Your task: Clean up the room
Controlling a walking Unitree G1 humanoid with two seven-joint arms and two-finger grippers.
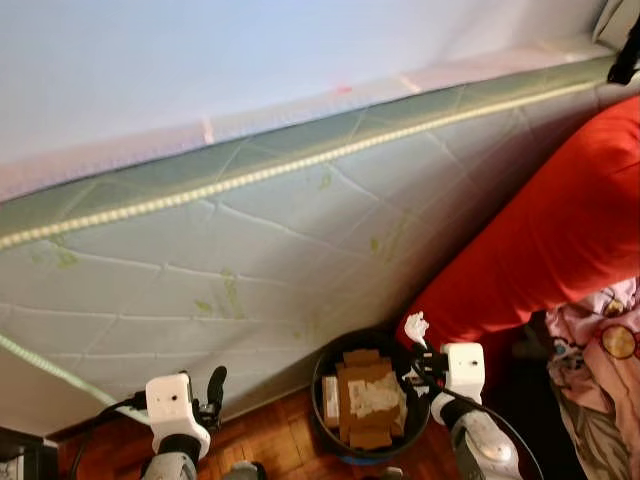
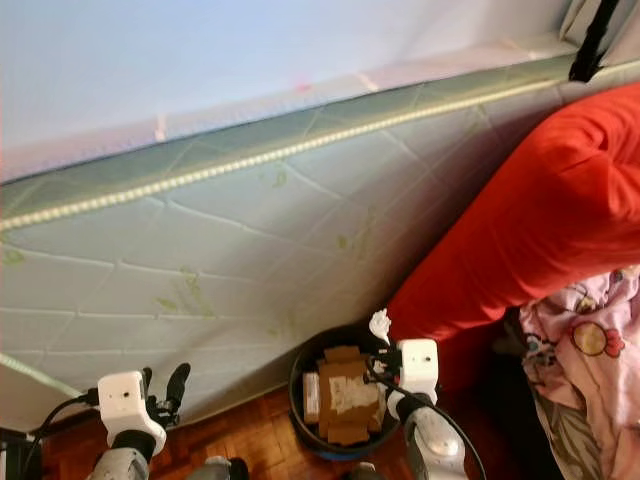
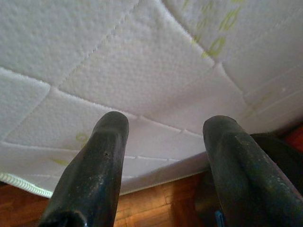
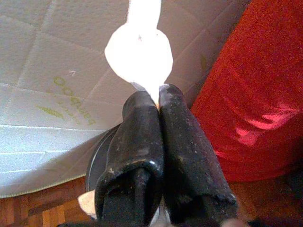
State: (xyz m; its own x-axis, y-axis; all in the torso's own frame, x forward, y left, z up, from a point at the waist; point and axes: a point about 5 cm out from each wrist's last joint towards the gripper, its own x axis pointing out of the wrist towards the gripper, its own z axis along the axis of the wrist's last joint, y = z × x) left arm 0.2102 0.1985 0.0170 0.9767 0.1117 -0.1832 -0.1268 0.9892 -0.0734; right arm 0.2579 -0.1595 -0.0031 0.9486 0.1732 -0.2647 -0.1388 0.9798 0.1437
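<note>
Because the room needs tidying, the right gripper [image 1: 415, 335] pinches a white scrap of paper [image 4: 138, 53] just above the dark bin [image 1: 325, 375] full of cardboard [image 1: 365, 395], likely ready to drop it. The left gripper [image 3: 163, 142] waits wide apart, holding nothing, before the mattress [image 1: 250, 250].

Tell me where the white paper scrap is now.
The scrap is pinched in the right hand, held just above the bin's right rim, between the mattress and the red bedding.
</note>
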